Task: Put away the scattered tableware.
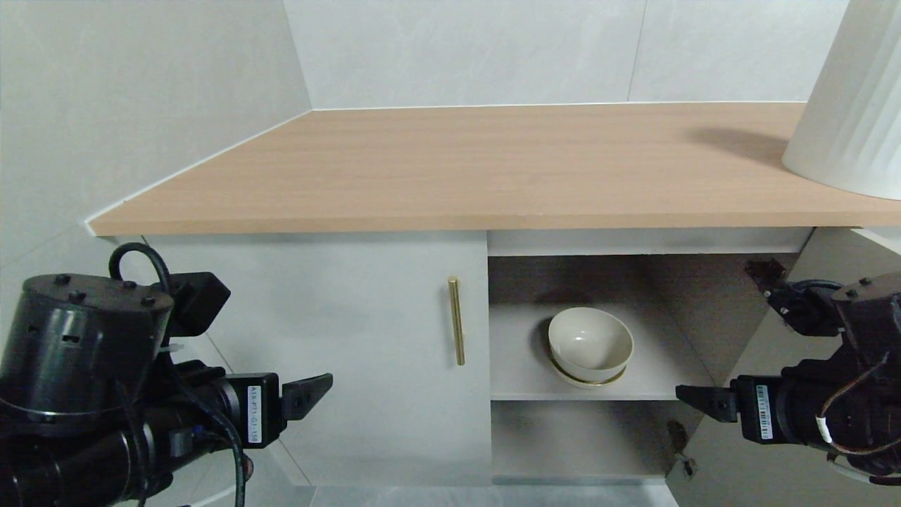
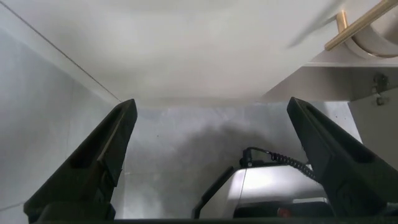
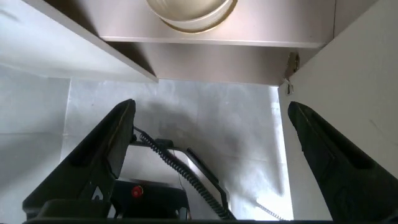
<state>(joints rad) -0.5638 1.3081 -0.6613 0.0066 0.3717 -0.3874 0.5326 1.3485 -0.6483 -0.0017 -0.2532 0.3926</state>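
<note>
A cream bowl (image 1: 590, 343) sits on a small gold-rimmed plate (image 1: 586, 382) on the middle shelf (image 1: 517, 366) of the open right half of the cabinet; the bowl (image 3: 189, 9) also shows from the right wrist. My right gripper (image 1: 693, 403) (image 3: 211, 109) hangs open and holds nothing, in front of the shelf and lower right of the bowl. My left gripper (image 1: 310, 396) (image 2: 211, 109) is open too, holding nothing, low before the shut left door (image 1: 338, 338).
The left door carries an upright gold handle (image 1: 456, 320). The right door (image 1: 757, 451) stands swung open beside my right arm. A bare wooden countertop (image 1: 493, 169) tops the cabinet, with a tall white ribbed vessel (image 1: 848, 105) at its right end. A lower shelf (image 1: 577, 436) lies beneath.
</note>
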